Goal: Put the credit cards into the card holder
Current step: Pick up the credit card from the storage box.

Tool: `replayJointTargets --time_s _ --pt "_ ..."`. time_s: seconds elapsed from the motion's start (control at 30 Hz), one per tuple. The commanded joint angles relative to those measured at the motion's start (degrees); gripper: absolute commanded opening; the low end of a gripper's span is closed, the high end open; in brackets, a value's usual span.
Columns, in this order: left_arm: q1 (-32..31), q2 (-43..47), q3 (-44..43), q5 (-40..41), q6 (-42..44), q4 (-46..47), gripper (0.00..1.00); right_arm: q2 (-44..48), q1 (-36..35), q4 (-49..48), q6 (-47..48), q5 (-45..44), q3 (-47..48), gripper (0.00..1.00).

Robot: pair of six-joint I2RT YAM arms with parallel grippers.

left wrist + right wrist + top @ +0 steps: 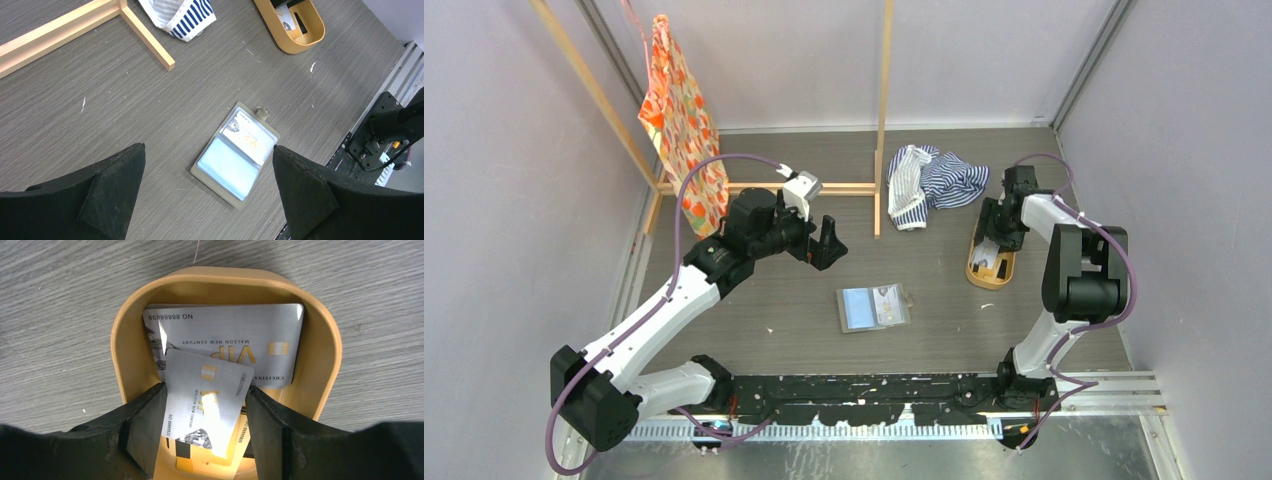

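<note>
The card holder (875, 307) lies open and flat on the table, grey-taupe, with a silver card in one clear pocket and the other, pale blue one empty. In the left wrist view the card holder (235, 155) shows its tab and snap at its far end. My left gripper (824, 243) is open and empty, held above the table up and to the left of the holder; the holder lies below and between its fingers (208, 147). My right gripper (996, 235) reaches into the orange-tan tray (225, 275). It is (205, 387) shut on the edges of a tilted silver credit card (210, 405). More credit cards (235, 335) lie under it.
The oval tray (994, 270) sits at the right of the table. A blue-striped cloth (934, 180) lies behind it. A wooden frame (879, 120) stands at the back, with an orange patterned cloth (679, 120) hanging on its left. The arm rail runs along the near edge.
</note>
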State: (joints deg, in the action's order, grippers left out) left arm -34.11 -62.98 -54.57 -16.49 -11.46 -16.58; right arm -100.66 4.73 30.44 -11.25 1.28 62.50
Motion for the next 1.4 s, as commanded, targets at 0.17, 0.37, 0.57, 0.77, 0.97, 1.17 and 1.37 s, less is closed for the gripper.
replayJointTargets --time_s 0.17,0.37,0.57,0.77,0.97,1.17,1.37 --pt "0.2 0.42 -0.1 -0.27 1.0 1.8 1.0 -5.36 0.45 1.12 3.13 -7.09 0.42 0.67" --pt "0.21 0.21 -0.15 -0.38 1.0 1.84 1.0 -2.33 0.9 -0.4 3.85 -4.93 -0.17 0.54" --pt "0.2 0.47 -0.07 -0.24 1.06 1.76 1.0 -2.17 0.9 0.19 3.4 -2.08 0.25 0.36" --pt "0.19 0.43 -0.1 -0.28 1.02 1.86 1.0 2.26 1.19 -0.95 3.11 1.58 -0.33 0.16" --pt "0.24 -0.01 0.5 -2.45 0.16 3.32 1.0 3.59 3.59 -0.5 1.68 6.7 -0.76 0.02" --pt "-0.26 -0.95 3.31 -9.69 -7.2 13.12 0.95 5.18 6.27 0.48 1.06 10.59 -0.56 0.01" --pt "-13.43 -7.62 3.26 1.47 -13.19 25.34 0.92 6.41 8.78 0.86 -2.01 15.63 -0.17 0.01"
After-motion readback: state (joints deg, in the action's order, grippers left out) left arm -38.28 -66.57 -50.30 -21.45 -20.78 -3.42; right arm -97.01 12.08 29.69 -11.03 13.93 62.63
